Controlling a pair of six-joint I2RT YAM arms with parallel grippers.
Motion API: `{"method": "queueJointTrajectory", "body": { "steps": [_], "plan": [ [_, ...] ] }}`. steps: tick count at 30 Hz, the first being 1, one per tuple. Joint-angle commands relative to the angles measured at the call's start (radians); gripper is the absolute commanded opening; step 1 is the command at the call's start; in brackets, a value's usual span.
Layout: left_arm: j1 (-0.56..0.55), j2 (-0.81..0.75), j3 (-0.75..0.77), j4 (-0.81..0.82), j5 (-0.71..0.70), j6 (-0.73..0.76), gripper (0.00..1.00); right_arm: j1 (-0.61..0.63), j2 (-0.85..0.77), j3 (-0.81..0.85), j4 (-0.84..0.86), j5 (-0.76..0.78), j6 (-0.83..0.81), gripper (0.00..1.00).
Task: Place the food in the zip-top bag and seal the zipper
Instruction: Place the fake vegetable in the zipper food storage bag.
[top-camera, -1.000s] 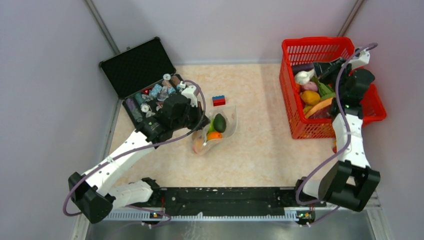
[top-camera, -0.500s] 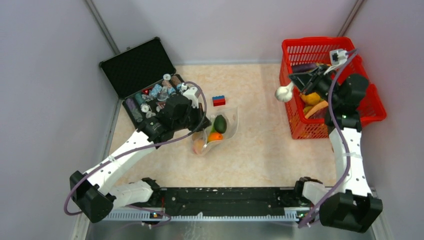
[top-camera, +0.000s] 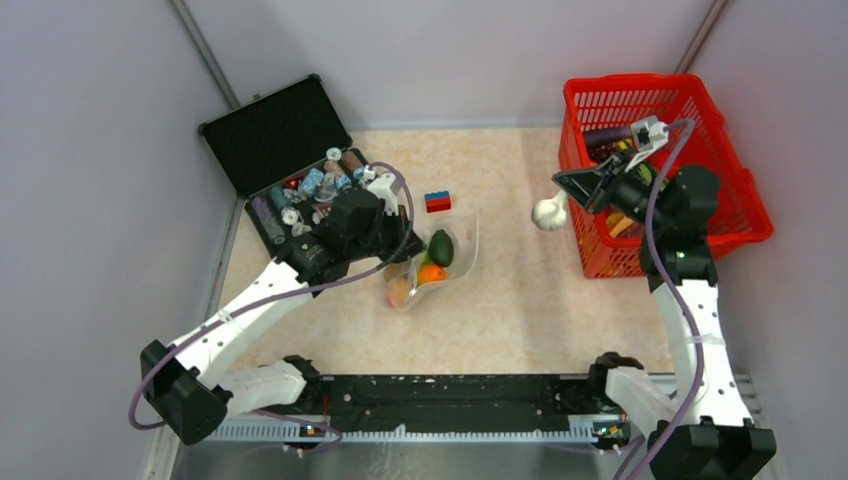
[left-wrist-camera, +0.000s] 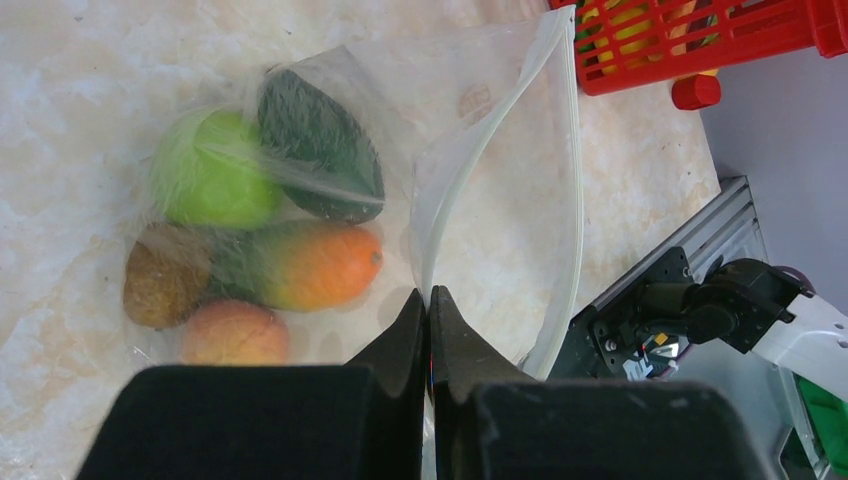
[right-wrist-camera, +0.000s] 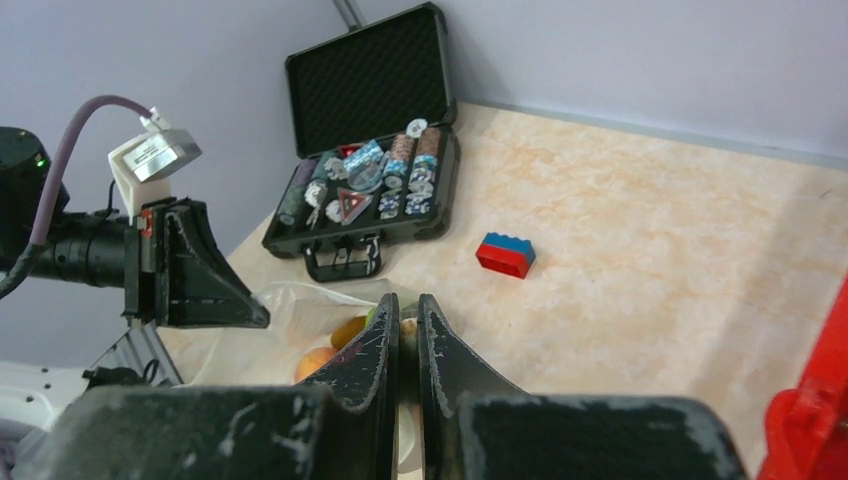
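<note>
The left jaws are clamped on the open rim of the zip-top bag, food inside; the right jaws grip a white garlic toy beside the red basket.

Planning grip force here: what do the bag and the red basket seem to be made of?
The zip-top bag: thin clear plastic film, glossy and creased, the food showing through. The red basket: likely rigid moulded plastic, with open grid walls and a slight sheen.

Food inside bag, brick behind.
</note>
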Motion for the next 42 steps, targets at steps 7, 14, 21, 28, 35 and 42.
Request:
{"method": "queueJointTrajectory", "body": {
  "steps": [7, 14, 21, 28, 35, 42],
  "plan": [
    [0.005, 0.006, 0.009, 0.075, 0.014, -0.020, 0.00, 0.365, 0.003, 0.015, -0.070, 0.304, -0.077, 0.00],
    [0.004, -0.002, 0.014, 0.084, 0.009, -0.028, 0.00, 0.688, 0.079, -0.021, 0.009, 0.876, 0.023, 0.00],
    [0.004, -0.028, -0.002, 0.087, -0.020, -0.032, 0.00, 0.826, 0.111, -0.097, 0.110, 1.114, 0.182, 0.00],
    [0.005, -0.037, -0.006, 0.097, -0.043, -0.043, 0.00, 0.981, 0.129, -0.150, 0.143, 1.422, 0.251, 0.00],
    [0.004, -0.041, -0.007, 0.104, -0.053, -0.052, 0.00, 1.117, 0.281, -0.137, 0.265, 1.593, 0.244, 0.00],
    [0.005, -0.057, -0.009, 0.095, -0.076, -0.057, 0.00, 1.165, 0.408, -0.111, 0.427, 1.594, 0.205, 0.38]
  ]
}}
